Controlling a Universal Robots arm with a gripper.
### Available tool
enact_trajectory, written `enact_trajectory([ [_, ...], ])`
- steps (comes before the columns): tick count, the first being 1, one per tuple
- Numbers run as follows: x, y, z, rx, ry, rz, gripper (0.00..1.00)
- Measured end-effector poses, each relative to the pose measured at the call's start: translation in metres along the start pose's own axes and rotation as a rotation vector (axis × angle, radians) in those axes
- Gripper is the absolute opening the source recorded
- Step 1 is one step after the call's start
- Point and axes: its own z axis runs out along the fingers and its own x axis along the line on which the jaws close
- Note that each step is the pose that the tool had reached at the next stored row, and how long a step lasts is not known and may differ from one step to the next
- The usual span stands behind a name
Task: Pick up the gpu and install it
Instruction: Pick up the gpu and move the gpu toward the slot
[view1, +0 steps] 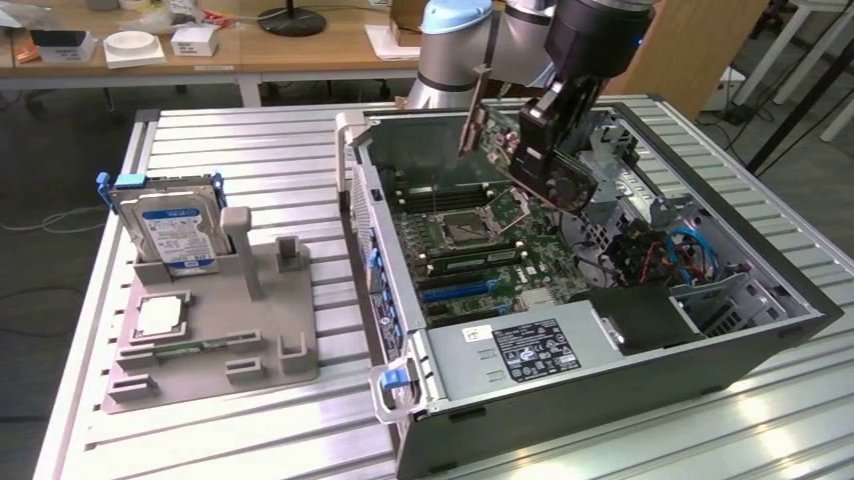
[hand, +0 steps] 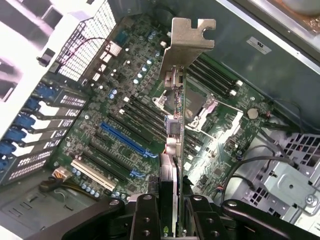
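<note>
While the open black metal tower case (view1: 641, 390) lies nearest me, its green motherboard (view1: 461, 235) sits inside. Over it hangs the thin circuit-card gpu (hand: 176, 125) with its silvery end bracket, unseated. The black gripper (hand: 170, 205) has its jaws narrowed onto the card's edge.

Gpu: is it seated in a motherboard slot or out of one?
Out: jaws hold the gpu above the motherboard, clear of every slot.

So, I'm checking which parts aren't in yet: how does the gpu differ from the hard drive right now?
The gpu hangs tilted over the open case, clamped between the fingers; the hard drive stands upright in the grey holder. The gpu is a thin card with a metal bracket; the hard drive is boxy with a blue label. Neither is seated in the case.
</note>
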Motion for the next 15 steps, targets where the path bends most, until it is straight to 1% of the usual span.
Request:
enact_trajectory([
  [15, -0.0018, -0.0012, 0.0008, -0.0065, 0.0051, -0.128, 0.27],
])
